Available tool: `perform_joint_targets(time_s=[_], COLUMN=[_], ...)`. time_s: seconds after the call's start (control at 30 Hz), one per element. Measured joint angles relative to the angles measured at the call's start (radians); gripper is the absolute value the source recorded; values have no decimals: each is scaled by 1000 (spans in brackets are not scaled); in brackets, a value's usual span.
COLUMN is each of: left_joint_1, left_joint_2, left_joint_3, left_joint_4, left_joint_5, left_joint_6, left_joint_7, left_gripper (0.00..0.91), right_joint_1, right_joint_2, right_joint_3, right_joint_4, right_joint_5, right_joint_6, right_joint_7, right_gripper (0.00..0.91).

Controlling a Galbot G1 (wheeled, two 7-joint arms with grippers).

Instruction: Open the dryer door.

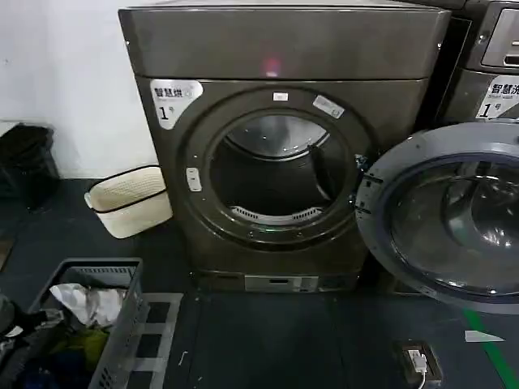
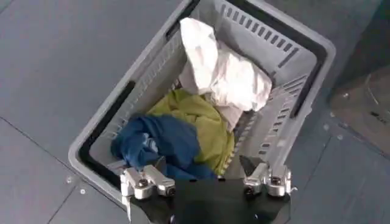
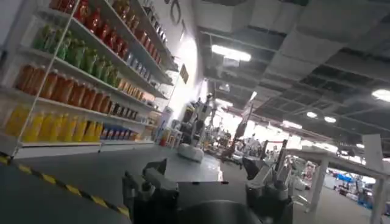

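Grey-ringed dryer door (image 1: 450,215) stands swung fully open to the right of the dryer (image 1: 280,146), exposing the round drum opening; no gripper fingers are near it. Left wrist view: the left gripper (image 2: 206,181) hangs with fingers spread apart and grasping nothing, directly above a grey laundry basket (image 2: 292,55) holding white, green and blue cloth. Right wrist view: the right gripper (image 3: 210,182), fingers likewise released, faces a shop aisle with shelves of bottles (image 3: 73,67).

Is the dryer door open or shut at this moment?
Open. The dryer door is swung wide to the right of the dryer, its grey inner rim facing forward, and the drum opening is fully exposed.
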Motion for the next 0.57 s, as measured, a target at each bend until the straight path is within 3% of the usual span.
perform_joint_targets(time_s=[0.57], left_joint_1=[1], left_joint_2=[-3], left_joint_3=[7], left_joint_4=[6], left_joint_5=[-53], left_joint_6=[0], left_joint_7=[-19], left_gripper=[907], right_joint_1=[2], right_joint_2=[-2], right_joint_3=[-4], right_joint_4=[-6], right_joint_5=[-4], right_joint_6=[5], right_joint_7=[-3], right_gripper=[907])
